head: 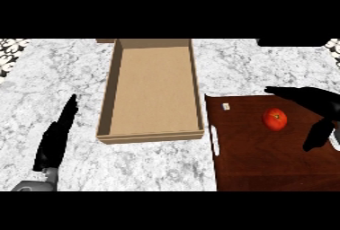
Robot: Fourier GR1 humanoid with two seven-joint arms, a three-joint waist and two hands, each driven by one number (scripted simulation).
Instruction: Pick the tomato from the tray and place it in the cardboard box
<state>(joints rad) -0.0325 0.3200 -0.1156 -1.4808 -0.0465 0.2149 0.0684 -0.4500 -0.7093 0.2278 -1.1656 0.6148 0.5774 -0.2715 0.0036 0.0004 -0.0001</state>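
Observation:
A red tomato (pixel 275 119) lies on the dark wooden tray (pixel 259 161) at the right. My right hand (pixel 317 105) hovers just right of the tomato, open, with fingers spread above it and the thumb hanging down beside it, not touching. The open cardboard box (pixel 151 85) stands left of the tray, empty inside. My left hand (pixel 56 137) rests open at the lower left, fingers pointing up, well apart from the box.
The tray and box sit on a white marbled counter (pixel 60 76). A small white tag (pixel 225 106) lies on the tray's upper left. A white handle slot (pixel 215 141) marks the tray's left edge. A dark object (pixel 292 42) shows at the top right.

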